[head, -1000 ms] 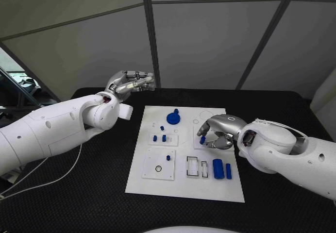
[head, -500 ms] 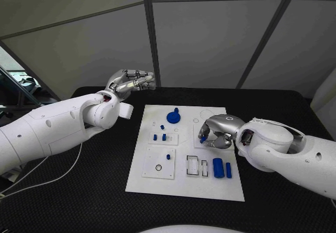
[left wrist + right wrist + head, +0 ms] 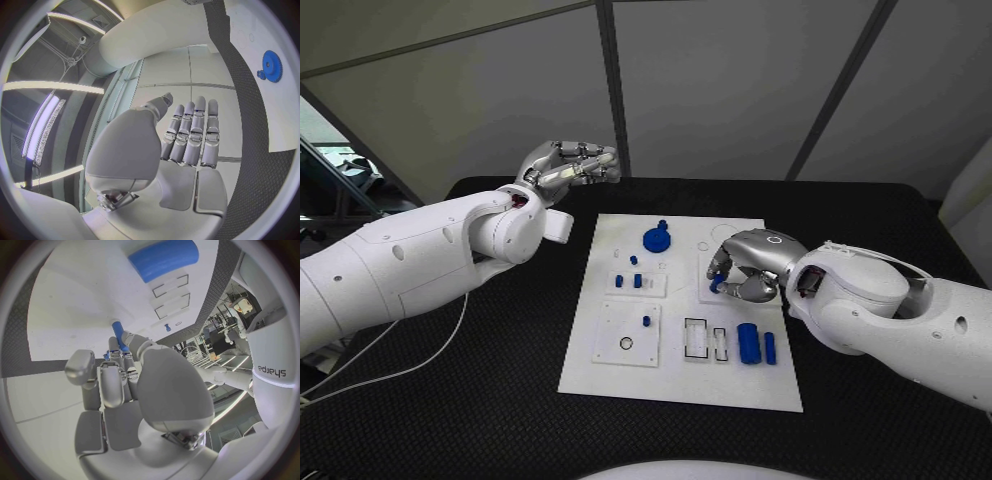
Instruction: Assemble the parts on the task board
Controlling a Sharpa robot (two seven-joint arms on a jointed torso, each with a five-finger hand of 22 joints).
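since the small blue peg (image 3: 118,333) pinched in the right hand (image 3: 747,268) over the task board (image 3: 679,385) looks light, rigid and slippery, it is best held mid-shaft, while the left hand (image 3: 568,166) is kept raised, curled on nothing

the task board (image 3: 678,375) is white on the black table (image 3: 473,400). on the board lie blue parts: a blue gear (image 3: 655,240), a blue cylinder (image 3: 749,344). both hands are silver.
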